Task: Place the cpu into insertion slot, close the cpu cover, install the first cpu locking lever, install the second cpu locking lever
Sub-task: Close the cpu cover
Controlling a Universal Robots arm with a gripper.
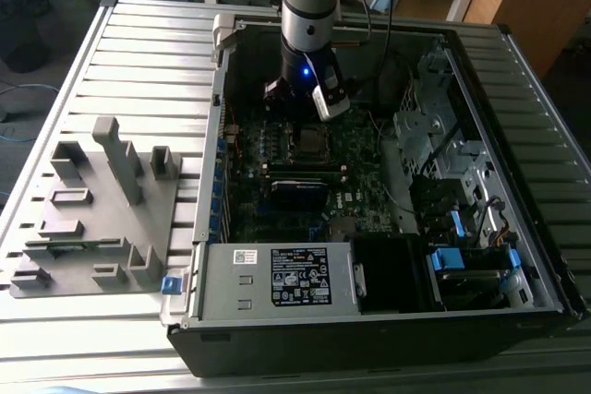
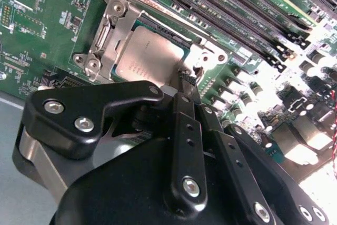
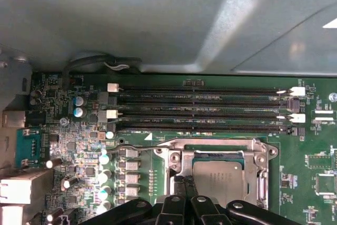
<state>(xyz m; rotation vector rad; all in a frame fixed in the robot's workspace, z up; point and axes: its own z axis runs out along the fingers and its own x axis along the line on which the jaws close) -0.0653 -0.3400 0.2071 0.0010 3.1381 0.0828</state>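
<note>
The gripper [image 2: 185, 79], pinched narrow, touches the cpu cover [image 2: 108, 40]. In the exterior view, the insertion slot [image 1: 310, 140] lies at its six o'clock.

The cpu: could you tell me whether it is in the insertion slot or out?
In. The cpu lies flat inside the insertion slot, silvery metal framing its visible edges.

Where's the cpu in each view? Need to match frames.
Exterior view: too small to tell; the insertion slot lies under the arm.
Second wrist view: cpu, just past the tool.
First wrist view: cpu, beside the tool.
Shared landmark: long black memory slots alongside the insertion slot.
</note>
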